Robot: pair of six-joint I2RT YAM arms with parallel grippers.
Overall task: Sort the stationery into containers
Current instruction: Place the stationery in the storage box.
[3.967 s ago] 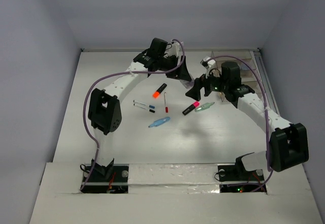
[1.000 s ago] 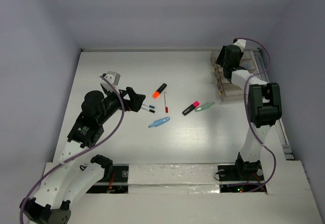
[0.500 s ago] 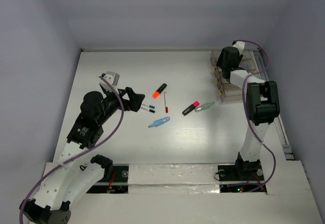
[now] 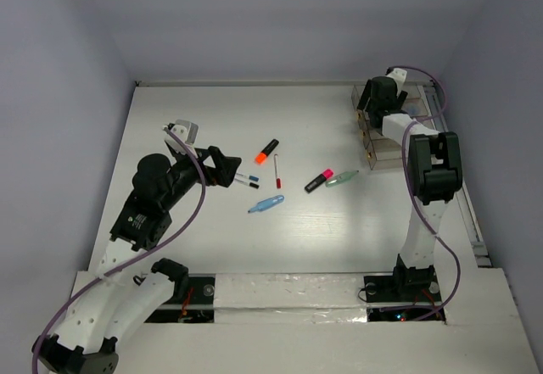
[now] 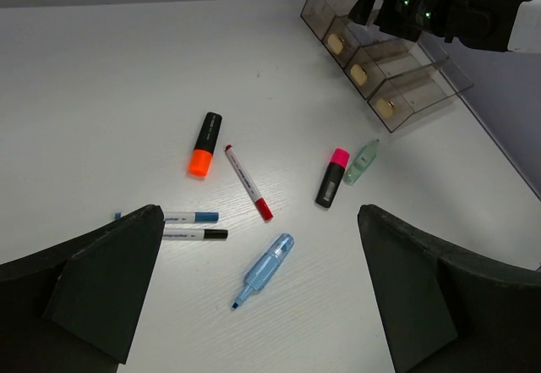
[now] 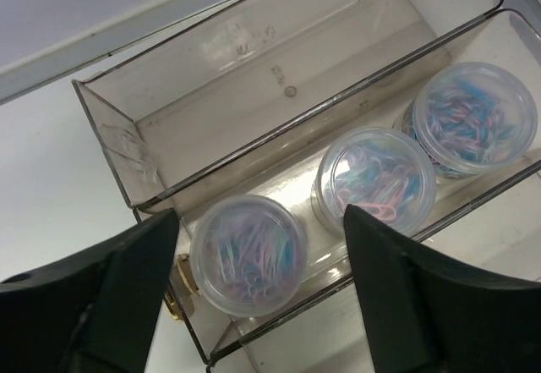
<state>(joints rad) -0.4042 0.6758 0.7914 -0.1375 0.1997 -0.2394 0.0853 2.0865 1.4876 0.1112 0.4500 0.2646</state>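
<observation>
Left fingers (image 4: 225,170) held apart near pens (image 5: 190,216) on worktop (image 5: 101,94), highlighters (image 5: 204,132) scattered nearby, right fingers (image 4: 373,101) spread over organiser (image 6: 118,149), three pots (image 6: 248,255) seated in middle compartment

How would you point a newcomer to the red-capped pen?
Look at the middle of the white table. Just right of the orange marker lies a thin white pen, the only pen there with a red cap.
</observation>
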